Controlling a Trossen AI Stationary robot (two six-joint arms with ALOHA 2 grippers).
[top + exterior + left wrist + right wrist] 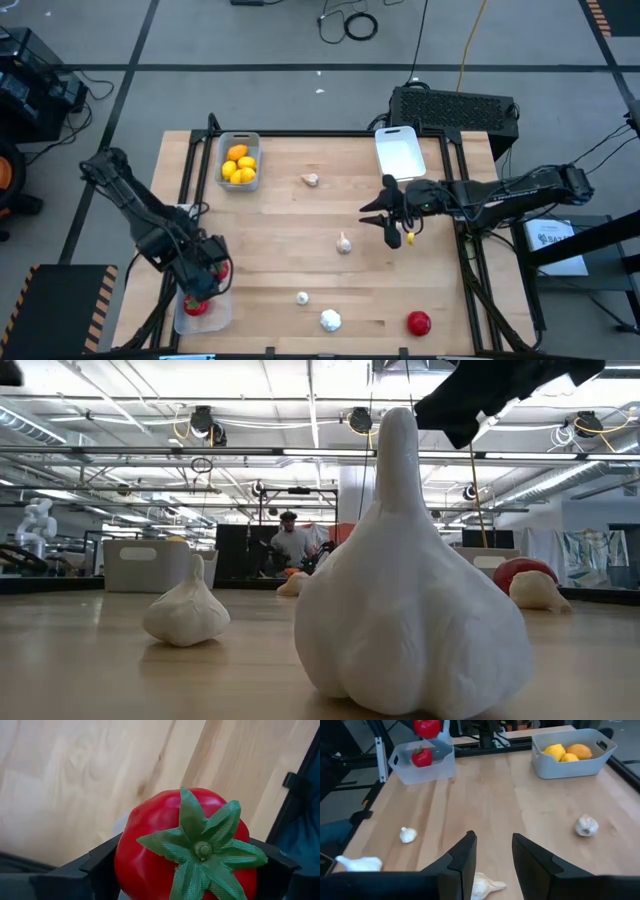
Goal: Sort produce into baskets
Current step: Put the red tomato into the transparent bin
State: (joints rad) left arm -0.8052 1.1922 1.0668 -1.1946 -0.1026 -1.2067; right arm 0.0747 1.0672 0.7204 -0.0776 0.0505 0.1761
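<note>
My left gripper (205,272) is shut on a glossy red tomato (185,845) with a green calyx, above the clear tray (203,312) at the table's near left. Another red piece (422,756) lies in that tray. The grey basket (240,160) at the far left holds several yellow lemons (568,752). The white basket (400,152) stands at the far right. My right gripper (493,855) is open and empty, above the table's middle right, with a garlic bulb (487,885) just below it. Other garlic bulbs (330,320) and a red tomato (418,322) lie on the table. My left gripper pinches the tomato's two opposite sides (125,855) between its two fingers (97,862). The green calyx (202,849) faces the wrist. The fingers come from above. The tomato is lifted clear above the clear tray (422,765).
Garlic bulbs lie at the far middle (311,180), the middle (344,243) and the near middle (302,297). A small yellow piece (408,238) shows under my right arm. A black frame runs along the table's edges (470,270). A person (290,545) stands far behind the table.
</note>
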